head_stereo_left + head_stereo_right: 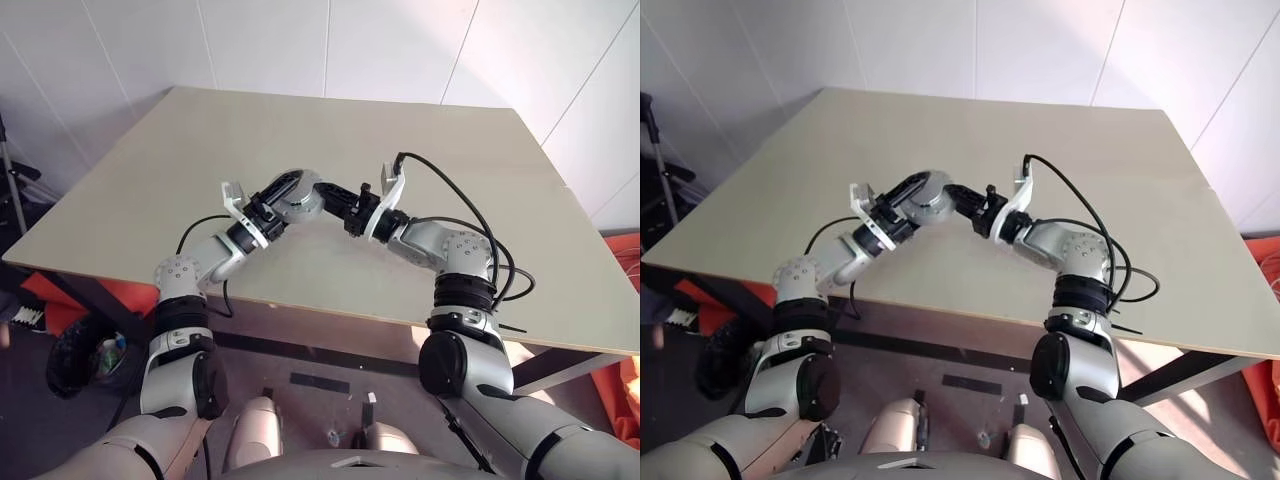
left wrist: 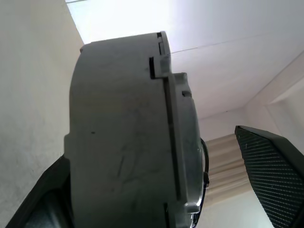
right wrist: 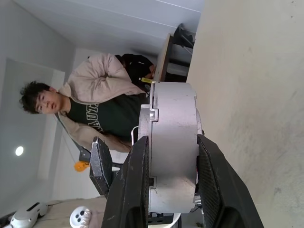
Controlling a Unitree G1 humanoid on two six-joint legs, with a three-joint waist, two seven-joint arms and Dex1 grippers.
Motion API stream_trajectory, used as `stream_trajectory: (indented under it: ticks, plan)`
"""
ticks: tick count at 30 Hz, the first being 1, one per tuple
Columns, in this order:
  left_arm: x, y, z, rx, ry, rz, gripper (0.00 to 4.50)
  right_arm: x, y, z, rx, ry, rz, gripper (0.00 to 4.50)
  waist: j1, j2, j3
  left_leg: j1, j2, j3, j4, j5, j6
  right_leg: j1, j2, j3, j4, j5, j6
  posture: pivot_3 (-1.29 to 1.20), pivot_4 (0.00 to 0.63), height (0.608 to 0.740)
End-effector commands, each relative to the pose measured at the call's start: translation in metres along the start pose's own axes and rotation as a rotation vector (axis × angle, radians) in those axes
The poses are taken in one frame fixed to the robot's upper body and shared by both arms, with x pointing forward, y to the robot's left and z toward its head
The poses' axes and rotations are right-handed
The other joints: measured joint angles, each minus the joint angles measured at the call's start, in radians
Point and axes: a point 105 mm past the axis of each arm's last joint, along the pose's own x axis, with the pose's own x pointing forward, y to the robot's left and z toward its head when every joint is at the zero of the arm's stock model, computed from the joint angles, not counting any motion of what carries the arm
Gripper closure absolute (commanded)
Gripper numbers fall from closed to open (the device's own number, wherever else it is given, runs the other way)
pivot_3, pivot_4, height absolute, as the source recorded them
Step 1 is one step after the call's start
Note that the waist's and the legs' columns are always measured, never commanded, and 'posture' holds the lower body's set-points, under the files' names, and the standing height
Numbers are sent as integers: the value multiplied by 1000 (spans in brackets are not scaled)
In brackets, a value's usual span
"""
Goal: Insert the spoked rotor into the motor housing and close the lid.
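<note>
A grey round assembly (image 1: pixel 300 197) hangs above the middle of the table between both grippers. It is the motor housing (image 3: pixel 173 152), a thick body, with the lid (image 3: pixel 145 128), a thinner disc, set against it along a seam. The spoked rotor is hidden. My right gripper (image 3: pixel 172 142) is shut across the assembly's thickness, one finger on each flat face. My left gripper (image 2: pixel 149 142) reaches in from the other side and stands open. One of its fingers (image 2: pixel 270 166) is apart from the lid side, and the other lies close along the housing (image 2: pixel 118 133).
The beige table (image 1: pixel 420 110) lies below the arms. Its front edge is close under my elbows. A black cable (image 1: pixel 470 205) loops from the right wrist. Through the right wrist view a person (image 3: pixel 95 104) in a beige jacket can be seen.
</note>
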Motion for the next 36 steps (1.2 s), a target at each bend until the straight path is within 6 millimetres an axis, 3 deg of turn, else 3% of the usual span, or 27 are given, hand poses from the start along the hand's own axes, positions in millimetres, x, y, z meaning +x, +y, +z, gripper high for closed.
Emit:
stream_trajectory:
  ticks: [1,5,9,10,22,23,29,36]
  plan:
    - [4,-10,6,33,-13,-37,31,-2,27,11,-54,-36,100,3319,0,0,0,0,0,0,0,0,0,0,0,0,0,0,0,0,0,740]
    - [2,-7,9,32,-31,-26,961,-2,26,11,-53,-37,94,3319,0,0,0,0,0,0,0,0,0,0,0,0,0,0,0,0,0,740]
    - [2,-6,10,36,-40,-20,2286,-2,25,12,-52,-37,90,3319,0,0,0,0,0,0,0,0,0,0,0,0,0,0,0,0,0,740]
    - [2,-6,10,35,-41,-20,2390,-2,25,12,-52,-37,90,3319,0,0,0,0,0,0,0,0,0,0,0,0,0,0,0,0,0,740]
    - [2,-3,6,42,-22,0,2389,-3,20,13,-113,-45,57,3319,0,0,0,0,0,0,1,0,0,0,0,0,0,0,0,0,0,740]
    - [2,-3,6,44,-22,2,2389,-3,19,13,-120,-46,54,2603,0,0,0,0,0,0,1,0,0,0,0,0,0,0,0,0,0,740]
    - [1,-2,7,54,-23,10,2389,-2,14,18,-156,-83,12,704,0,0,0,0,0,0,1,0,0,1,0,0,0,0,0,0,0,740]
    - [-2,1,16,136,-68,52,2389,-6,-9,32,-268,-156,-129,704,0,0,0,0,0,-1,2,0,0,1,0,0,0,0,0,0,0,740]
